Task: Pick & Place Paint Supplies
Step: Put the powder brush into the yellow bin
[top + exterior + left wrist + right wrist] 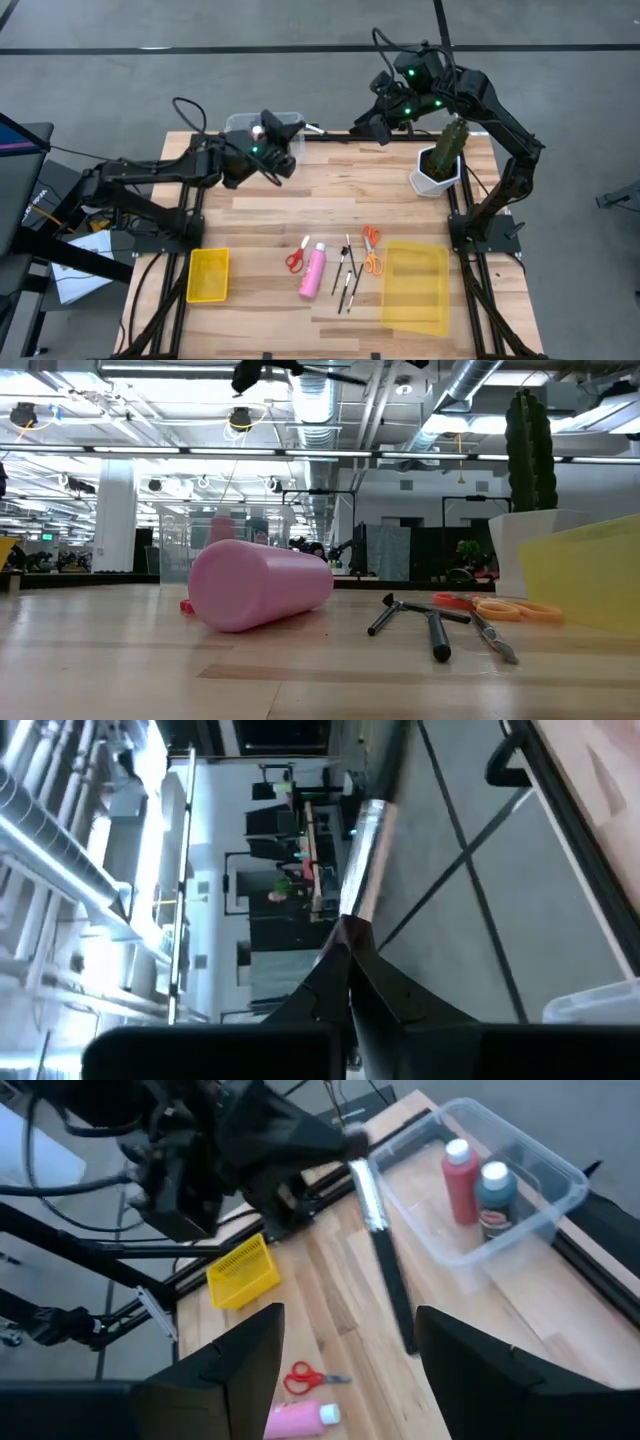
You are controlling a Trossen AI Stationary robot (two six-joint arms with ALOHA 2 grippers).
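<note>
My left claw (300, 128) pinches a thin silver-ferruled brush (380, 1250) beside the clear plastic bin (520, 1200) holding two bottles; right claw (368, 128) spread. Pink bottle (313, 270), scissors, brushes remain on the desk (300, 200).

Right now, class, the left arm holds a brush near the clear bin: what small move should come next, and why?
Probably carry the brush to the open right gripper, then release once that one closes on it. The left gripper is shut on it, and it hangs beside the bin, over bare table.
</note>
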